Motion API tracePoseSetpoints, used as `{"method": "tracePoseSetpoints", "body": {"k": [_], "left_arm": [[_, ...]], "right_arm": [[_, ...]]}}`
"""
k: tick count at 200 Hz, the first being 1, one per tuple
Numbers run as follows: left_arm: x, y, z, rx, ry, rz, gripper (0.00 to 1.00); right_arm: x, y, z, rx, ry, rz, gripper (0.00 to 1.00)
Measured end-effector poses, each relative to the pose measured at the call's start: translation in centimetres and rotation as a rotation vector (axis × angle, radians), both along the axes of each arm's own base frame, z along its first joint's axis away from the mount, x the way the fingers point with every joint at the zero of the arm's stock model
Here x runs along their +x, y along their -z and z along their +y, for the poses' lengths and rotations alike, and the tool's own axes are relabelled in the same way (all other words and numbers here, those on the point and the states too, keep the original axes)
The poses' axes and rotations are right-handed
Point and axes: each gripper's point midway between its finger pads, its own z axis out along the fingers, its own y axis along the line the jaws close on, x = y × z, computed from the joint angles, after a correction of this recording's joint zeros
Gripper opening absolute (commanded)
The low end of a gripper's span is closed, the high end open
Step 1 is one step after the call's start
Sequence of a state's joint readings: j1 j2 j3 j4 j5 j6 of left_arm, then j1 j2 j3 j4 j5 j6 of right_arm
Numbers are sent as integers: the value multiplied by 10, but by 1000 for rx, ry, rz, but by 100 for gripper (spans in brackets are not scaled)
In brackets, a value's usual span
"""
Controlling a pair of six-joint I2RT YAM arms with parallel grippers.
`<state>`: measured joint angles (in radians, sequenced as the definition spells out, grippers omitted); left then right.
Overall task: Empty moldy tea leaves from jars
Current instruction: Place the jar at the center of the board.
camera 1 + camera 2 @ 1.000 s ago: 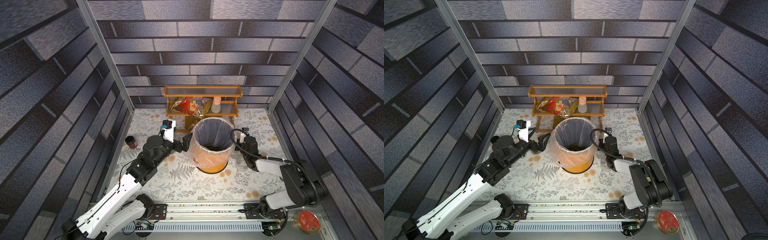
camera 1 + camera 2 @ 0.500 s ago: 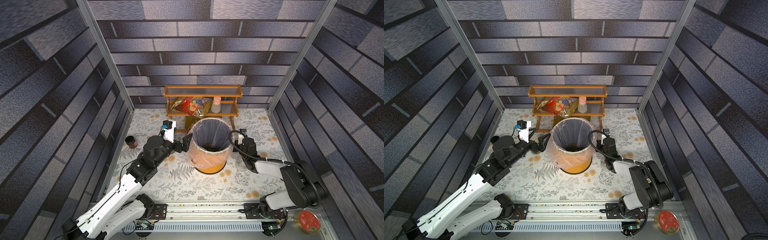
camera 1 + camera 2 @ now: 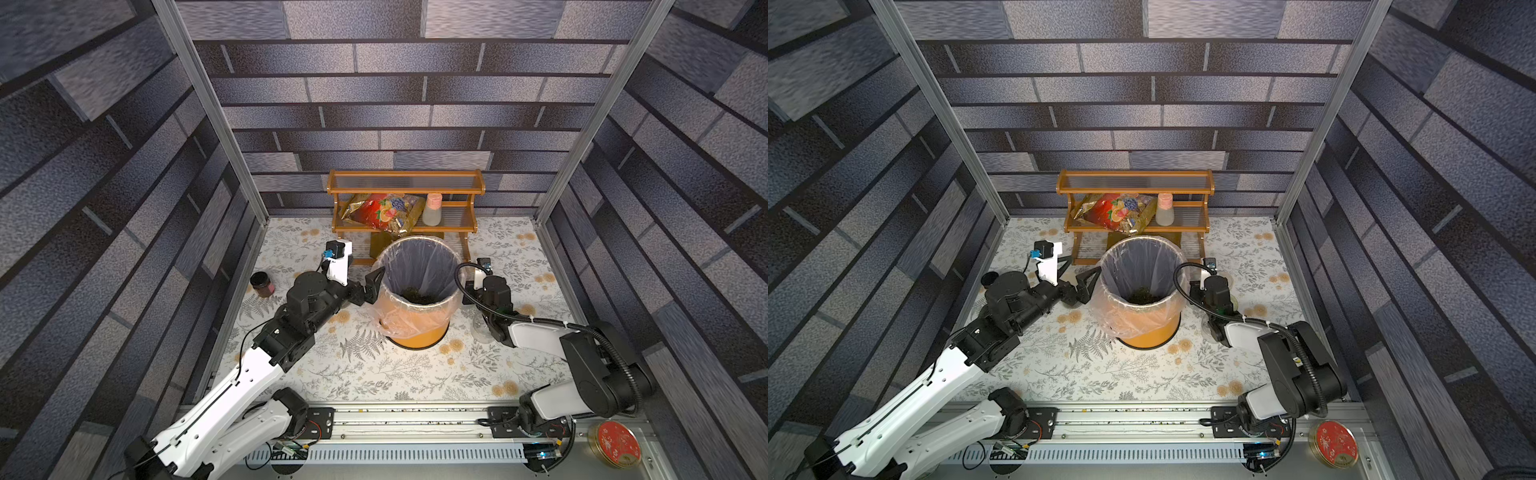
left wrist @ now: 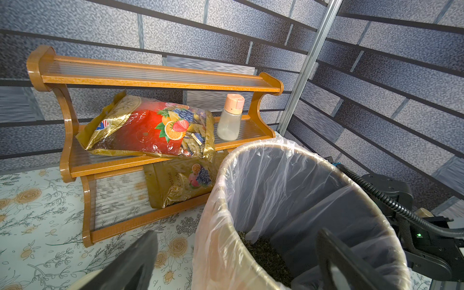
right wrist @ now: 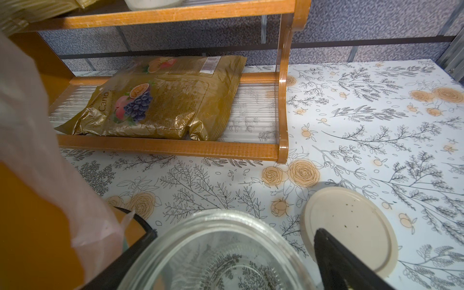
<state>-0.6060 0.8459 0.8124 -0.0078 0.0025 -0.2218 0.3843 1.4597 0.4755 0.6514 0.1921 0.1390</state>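
**Right tool** [image 5: 234, 233]. Jaws newly spread wide, having been nearly closed a second before. They flanked a clear glass jar [image 5: 221, 256]. One finger stood clear of the glass and the other too close to tell; nothing looked gripped.

**Jar.** Upright on the desk [image 5: 376, 113], mouth open, bare inside (the floral print showed through its base). Judged emptied and set down, with the release under way.

**Lid** [image 5: 349, 231]. Cream, lying flat on the desk just beside the jar, with one finger showing in front of it.

**Bin** [image 3: 419, 336]. Orange, plastic-lined, just beside the jar on the side away from the lid.

**Tea leaves** [image 3: 417, 296]. A dark heap at the bin's bottom, apart from the right tool and well below the rim.

**Left tool** [image 3: 372, 284]. Fully spread and empty, at the bin's rim on the opposite side.
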Motion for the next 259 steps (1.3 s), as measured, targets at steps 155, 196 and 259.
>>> {"method": "tracePoseSetpoints", "body": {"k": [155, 196, 259], "left_arm": [[4, 2, 6, 2, -29, 9, 100], [8, 7, 18, 15, -105, 45, 100], [18, 27, 51, 49, -289, 127, 100]], "right_arm": [[7, -43, -12, -22, 81, -2, 100], [6, -59, -26, -21, 147, -10, 100], [1, -77, -64, 1, 302, -8, 100]]}}
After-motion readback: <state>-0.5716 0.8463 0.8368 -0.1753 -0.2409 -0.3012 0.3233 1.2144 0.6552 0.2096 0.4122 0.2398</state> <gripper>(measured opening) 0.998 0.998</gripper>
